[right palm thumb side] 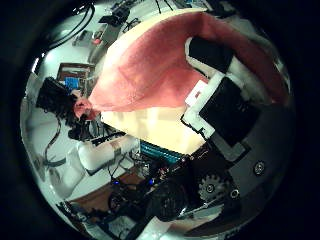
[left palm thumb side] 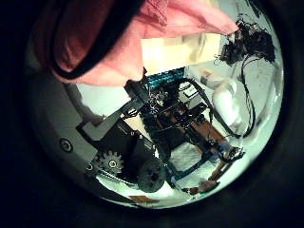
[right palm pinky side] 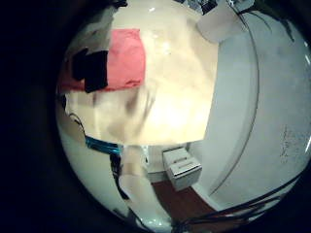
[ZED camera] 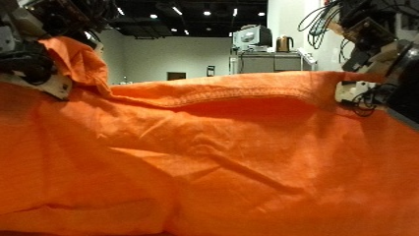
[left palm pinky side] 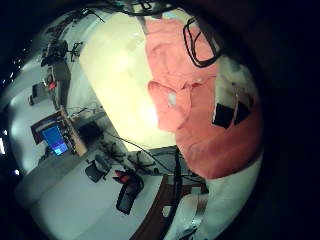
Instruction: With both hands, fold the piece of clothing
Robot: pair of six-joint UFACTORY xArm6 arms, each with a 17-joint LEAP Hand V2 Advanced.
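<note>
An orange garment [ZED camera: 209,147] is held up off the table and fills most of the outside view, its top hem stretched between both hands. My left hand [ZED camera: 39,51] grips one upper corner, with cloth bunched round its fingers. My right hand [ZED camera: 371,59] pinches the other end of the hem. In the left little finger side palm view the garment [left palm pinky side: 200,105] hangs over the pale table [left palm pinky side: 120,70] with fingers [left palm pinky side: 235,100] closed on it. In the right thumb side palm view the garment [right palm thumb side: 150,65] drapes behind black and white fingers [right palm thumb side: 215,90]. The lower cloth hides the tabletop in the outside view.
The pale table [right palm pinky side: 185,78] extends under the raised cloth [right palm pinky side: 124,58]. A white box [right palm pinky side: 180,167] stands on the floor beside the table. A desk with a lit monitor [left palm pinky side: 52,138] stands farther off in the room.
</note>
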